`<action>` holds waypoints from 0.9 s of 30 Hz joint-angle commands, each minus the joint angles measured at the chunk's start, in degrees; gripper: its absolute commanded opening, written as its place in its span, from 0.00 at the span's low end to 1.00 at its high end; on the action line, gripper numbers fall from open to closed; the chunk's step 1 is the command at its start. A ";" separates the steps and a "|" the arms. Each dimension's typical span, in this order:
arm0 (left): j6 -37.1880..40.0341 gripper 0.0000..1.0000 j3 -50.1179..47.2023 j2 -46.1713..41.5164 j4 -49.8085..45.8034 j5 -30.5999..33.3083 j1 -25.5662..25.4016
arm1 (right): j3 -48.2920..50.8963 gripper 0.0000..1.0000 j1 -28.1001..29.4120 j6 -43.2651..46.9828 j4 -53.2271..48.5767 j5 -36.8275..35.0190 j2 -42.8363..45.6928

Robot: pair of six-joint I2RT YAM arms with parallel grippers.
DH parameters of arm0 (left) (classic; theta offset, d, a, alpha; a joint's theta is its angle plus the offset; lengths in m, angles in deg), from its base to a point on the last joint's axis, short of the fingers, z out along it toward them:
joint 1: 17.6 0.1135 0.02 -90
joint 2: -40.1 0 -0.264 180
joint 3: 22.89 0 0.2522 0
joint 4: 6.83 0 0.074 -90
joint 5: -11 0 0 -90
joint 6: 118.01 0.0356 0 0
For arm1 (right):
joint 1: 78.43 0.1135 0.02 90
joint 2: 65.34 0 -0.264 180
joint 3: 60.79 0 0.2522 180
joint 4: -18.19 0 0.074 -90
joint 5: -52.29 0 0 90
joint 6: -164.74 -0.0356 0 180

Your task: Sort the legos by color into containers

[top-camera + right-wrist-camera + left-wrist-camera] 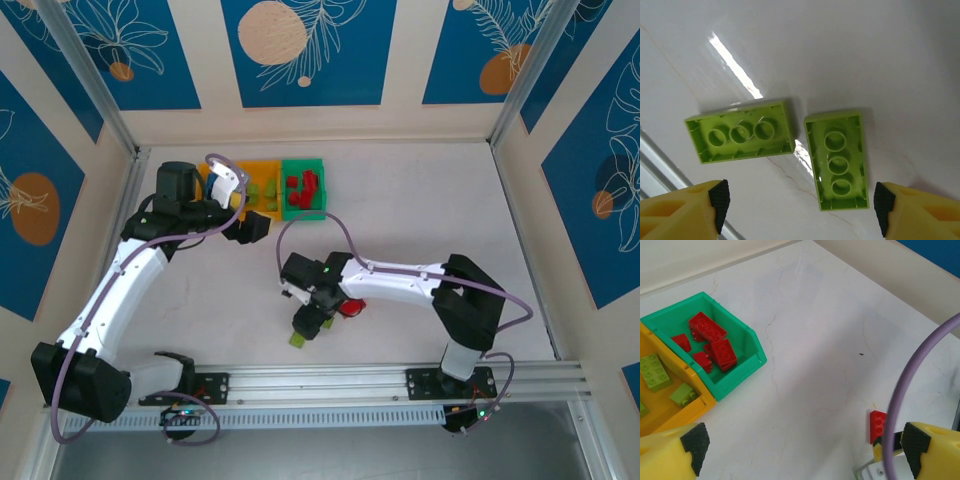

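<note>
Right tool [800,205], apart, is hovering over two upturned lime bricks [839,160] at the counter's [865,50] near edge, probably needing centring on one; left tool [805,447] is gaping too.

Inspection of my own hardware. My left arm [128,278] and right arm [400,283] share one build: white link shells between black joint housings, each base a black block bolted to the aluminium rail [330,380]. A lavender cable [902,390] runs along each arm outward from the rail, hanging loose in loops at the joints. A small green lamp [327,268] glows on the right arm's black wrist housing. At the arm ends away from the rail, left gripper [802,452] and right gripper [800,205] match: yellow moulded fingers [670,212] faced with black pads [719,199].
</note>
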 commanded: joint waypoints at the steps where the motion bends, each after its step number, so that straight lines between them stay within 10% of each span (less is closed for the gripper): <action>1: 0.57 1.00 -0.61 0.04 -0.12 0.62 -0.66 | -0.08 0.78 0.16 1.42 0.09 -0.88 -1.60; 9: 0.23 1.00 -1.79 -0.18 0.50 1.14 -0.75 | 1.90 0.77 1.20 1.47 1.29 -6.50 -5.10; 20: 0.40 1.00 -1.87 -0.63 0.12 2.04 -0.75 | 2.08 0.41 1.79 -0.37 1.95 -9.81 -4.09; 27: -1.83 1.00 -1.37 -2.73 1.07 2.38 -0.97 | -1.04 0.36 -4.89 -4.01 10.04 -6.17 4.63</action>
